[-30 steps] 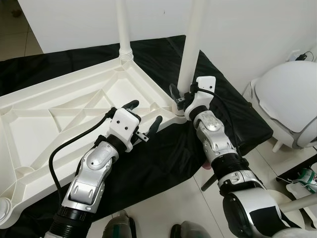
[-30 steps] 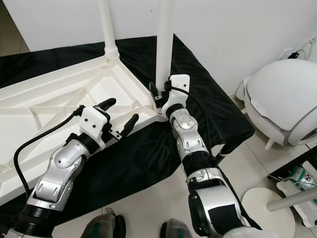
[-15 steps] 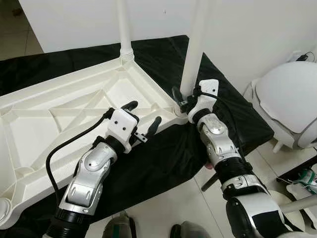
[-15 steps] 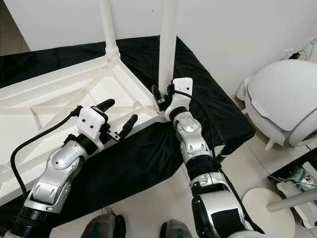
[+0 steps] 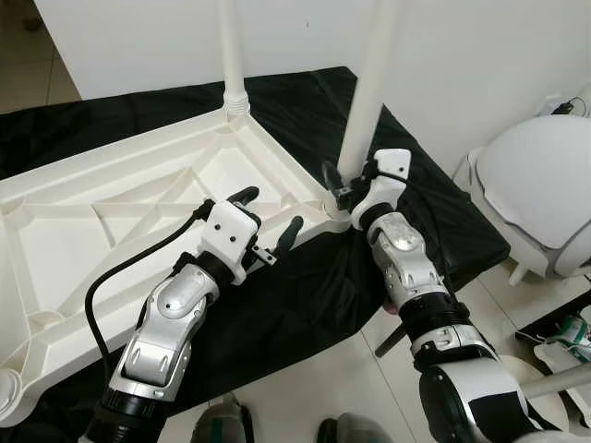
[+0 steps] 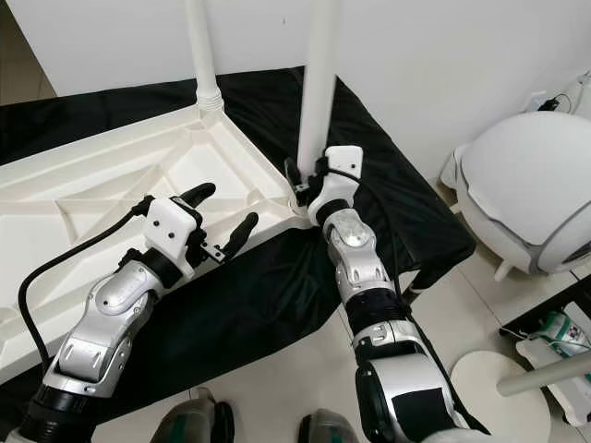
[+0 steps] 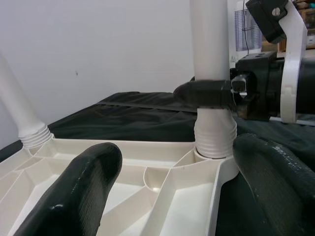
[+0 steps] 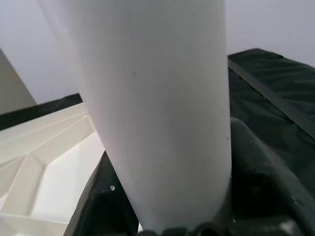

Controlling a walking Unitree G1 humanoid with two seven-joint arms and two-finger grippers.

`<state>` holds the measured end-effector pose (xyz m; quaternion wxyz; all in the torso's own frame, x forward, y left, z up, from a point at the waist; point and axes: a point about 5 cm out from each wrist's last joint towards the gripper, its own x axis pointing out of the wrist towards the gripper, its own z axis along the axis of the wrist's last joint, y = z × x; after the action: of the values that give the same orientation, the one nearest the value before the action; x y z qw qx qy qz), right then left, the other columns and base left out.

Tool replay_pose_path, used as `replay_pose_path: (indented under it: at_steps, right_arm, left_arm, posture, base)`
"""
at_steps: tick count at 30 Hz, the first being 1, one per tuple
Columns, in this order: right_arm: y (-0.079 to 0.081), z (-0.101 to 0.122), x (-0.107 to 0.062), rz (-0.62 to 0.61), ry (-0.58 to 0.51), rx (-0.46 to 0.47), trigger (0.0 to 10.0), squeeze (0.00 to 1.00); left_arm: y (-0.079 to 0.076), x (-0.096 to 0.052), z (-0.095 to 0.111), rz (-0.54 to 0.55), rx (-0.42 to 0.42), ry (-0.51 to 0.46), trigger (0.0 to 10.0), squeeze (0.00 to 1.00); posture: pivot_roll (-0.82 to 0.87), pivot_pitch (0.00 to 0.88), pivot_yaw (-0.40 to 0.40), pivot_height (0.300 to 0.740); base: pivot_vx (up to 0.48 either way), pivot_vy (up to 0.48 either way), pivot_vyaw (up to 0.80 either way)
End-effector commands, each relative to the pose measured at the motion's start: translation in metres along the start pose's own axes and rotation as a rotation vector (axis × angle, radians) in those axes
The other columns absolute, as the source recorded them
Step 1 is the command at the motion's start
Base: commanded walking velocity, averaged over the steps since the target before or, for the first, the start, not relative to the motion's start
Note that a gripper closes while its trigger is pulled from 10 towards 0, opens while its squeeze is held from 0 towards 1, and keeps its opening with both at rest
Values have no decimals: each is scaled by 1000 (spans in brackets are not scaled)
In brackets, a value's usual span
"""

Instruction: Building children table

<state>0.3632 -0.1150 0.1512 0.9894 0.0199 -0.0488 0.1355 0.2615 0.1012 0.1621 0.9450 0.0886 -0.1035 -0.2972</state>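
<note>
A white plastic tabletop point(image 5: 111, 221) lies upside down on a black cloth. One white leg point(image 5: 233, 55) stands in its far corner socket. A second white leg point(image 5: 369, 88) stands, leaning slightly right, in the near right corner socket point(image 7: 212, 147). My right gripper point(image 5: 343, 177) is shut on this leg just above the socket; the leg point(image 8: 152, 108) sits between its black fingers. My left gripper point(image 5: 270, 214) hangs open over the tabletop's near edge, left of that corner, its two fingers point(image 7: 78, 191) apart and holding nothing.
The black cloth point(image 5: 416, 212) covers a low surface whose right edge drops to a tiled floor. A white rounded appliance point(image 5: 540, 185) stands at the right. My feet point(image 6: 199, 420) show on the floor at the bottom.
The right gripper and the leg it holds have shifted a little to the right, and the leg now leans more. The left gripper has barely moved.
</note>
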Motion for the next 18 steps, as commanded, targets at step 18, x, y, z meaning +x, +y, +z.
replay_pose_path:
  at_steps: [18]
  right_arm:
    - [-22, -37, -16, -172, 157, 160, 10000, 0]
  left_arm:
    - [-3, 0, 1, -50, 1, 11, 10000, 0]
  posture:
    - [-1, 7, 3, 740]
  base:
    - [0, 0, 0]
